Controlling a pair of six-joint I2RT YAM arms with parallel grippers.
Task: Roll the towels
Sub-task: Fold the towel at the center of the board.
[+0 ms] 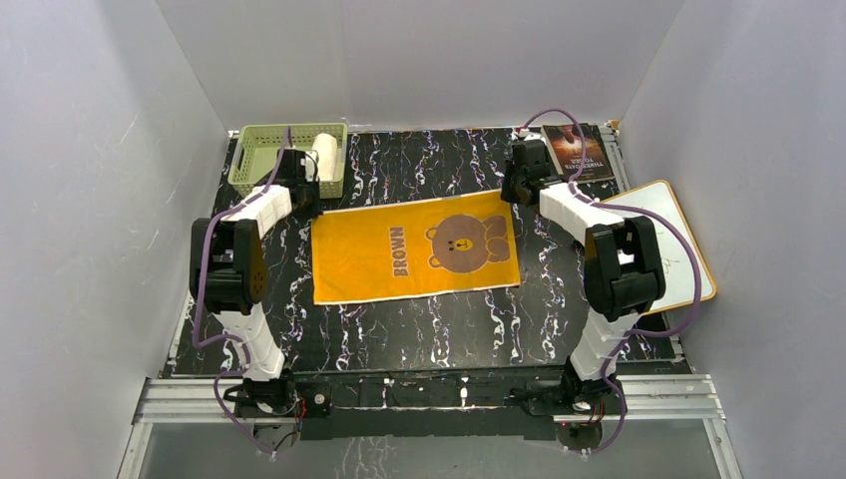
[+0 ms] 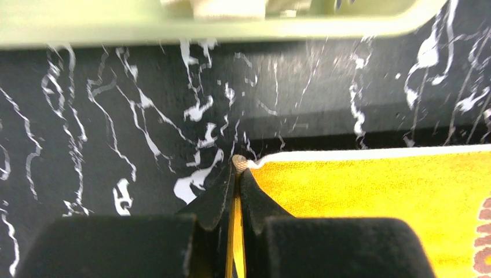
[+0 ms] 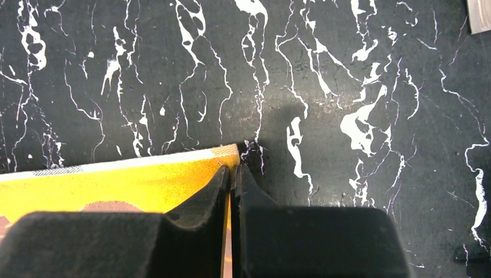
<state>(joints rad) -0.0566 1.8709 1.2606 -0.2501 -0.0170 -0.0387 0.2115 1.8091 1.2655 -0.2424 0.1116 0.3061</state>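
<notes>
An orange-yellow towel (image 1: 414, 247) with a brown bear face and "BROWN" lettering lies flat in the middle of the black marbled table (image 1: 419, 319). My left gripper (image 2: 237, 165) is shut on the towel's far left corner (image 2: 255, 164), a strip of yellow cloth showing between the fingers. My right gripper (image 3: 234, 168) is shut on the far right corner (image 3: 228, 152) the same way. A rolled cream-white towel (image 1: 324, 153) stands in the pale green basket (image 1: 261, 160) at the back left.
The basket's rim (image 2: 202, 26) runs just beyond my left gripper. A book (image 1: 577, 150) lies at the back right, and a whiteboard (image 1: 670, 239) rests by the table's right edge, partly behind the right arm.
</notes>
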